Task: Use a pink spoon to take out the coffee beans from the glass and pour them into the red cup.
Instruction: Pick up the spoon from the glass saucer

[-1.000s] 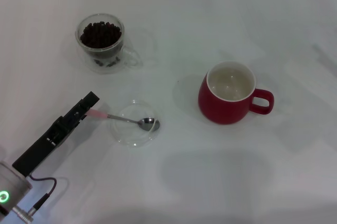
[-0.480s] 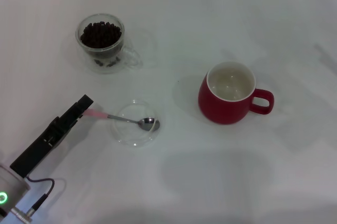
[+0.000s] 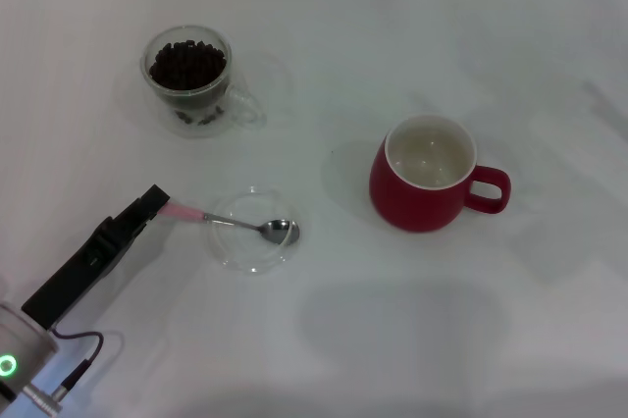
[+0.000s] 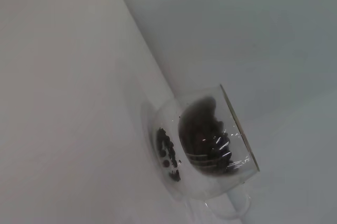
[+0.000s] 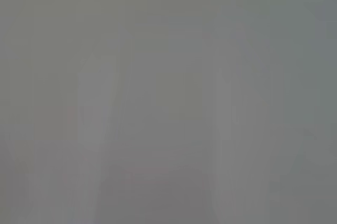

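Pink spoon: pale pink handle, shiny metal neck and bowl; bowl resting on flat clear saucer, handle end reaching out past saucer rim toward left gripper. Coffee beans: dark, heaped inside clear double-walled glass, far left of white table; a few beans seen low between the walls in left wrist view. Red cup: white interior, loop handle pointing right, well apart from glass. Right wrist view blank grey, nothing readable; right arm not seen. Left arm entering from lower left, angled up toward spoon; fingertips at handle end, jaw opening and contact cannot tell.
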Robot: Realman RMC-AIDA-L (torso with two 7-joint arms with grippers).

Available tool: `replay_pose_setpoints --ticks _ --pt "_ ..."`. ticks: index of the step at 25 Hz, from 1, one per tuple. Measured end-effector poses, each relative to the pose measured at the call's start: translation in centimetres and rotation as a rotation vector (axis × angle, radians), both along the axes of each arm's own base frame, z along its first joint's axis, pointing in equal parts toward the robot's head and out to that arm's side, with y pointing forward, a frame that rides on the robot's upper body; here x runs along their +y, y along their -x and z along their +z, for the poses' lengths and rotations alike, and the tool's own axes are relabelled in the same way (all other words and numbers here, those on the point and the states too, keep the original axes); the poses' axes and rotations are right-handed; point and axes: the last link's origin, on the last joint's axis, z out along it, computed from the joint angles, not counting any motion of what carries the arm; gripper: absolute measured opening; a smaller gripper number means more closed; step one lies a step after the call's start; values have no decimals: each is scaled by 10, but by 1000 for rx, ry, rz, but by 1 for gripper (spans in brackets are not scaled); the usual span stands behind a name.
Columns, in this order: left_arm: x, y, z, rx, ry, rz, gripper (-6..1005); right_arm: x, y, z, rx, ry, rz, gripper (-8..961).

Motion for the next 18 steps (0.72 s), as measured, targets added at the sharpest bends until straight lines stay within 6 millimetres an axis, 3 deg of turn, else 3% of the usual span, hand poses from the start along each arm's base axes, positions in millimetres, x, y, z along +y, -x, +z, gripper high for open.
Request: replay_pose_setpoints --ticks 18 --pt "5 6 13 38 -45 -34 127 -1 1 -5 3 7 -4 840"
